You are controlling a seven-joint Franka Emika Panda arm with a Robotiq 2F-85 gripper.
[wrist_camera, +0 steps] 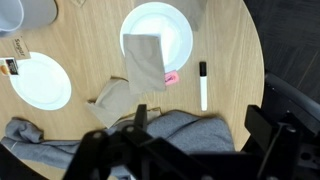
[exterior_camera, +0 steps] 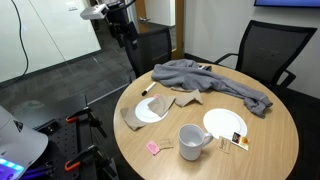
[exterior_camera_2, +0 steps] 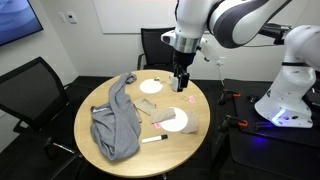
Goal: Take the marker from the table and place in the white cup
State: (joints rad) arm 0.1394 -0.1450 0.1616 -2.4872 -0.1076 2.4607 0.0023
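The marker (wrist_camera: 203, 85), a thin white stick with a black end, lies on the round wooden table (wrist_camera: 230, 40) beside a white plate. It also shows in both exterior views (exterior_camera: 147, 89) (exterior_camera_2: 153, 139). The white cup (exterior_camera: 192, 140), a greyish mug with a side handle, stands near the table's front edge and shows at the top left of the wrist view (wrist_camera: 35, 12). My gripper (wrist_camera: 200, 130) is open and empty. It hangs high above the table (exterior_camera: 125, 32) (exterior_camera_2: 181, 78), beside the grey cloth, apart from the marker and the cup.
A crumpled grey cloth (exterior_camera: 210, 80) covers the back of the table. Two white plates (exterior_camera: 224, 122) (wrist_camera: 158, 30) lie on it, one under a brown napkin (wrist_camera: 145, 60). A pink scrap (wrist_camera: 172, 76) lies by that plate. Black chairs (exterior_camera: 265, 50) stand around.
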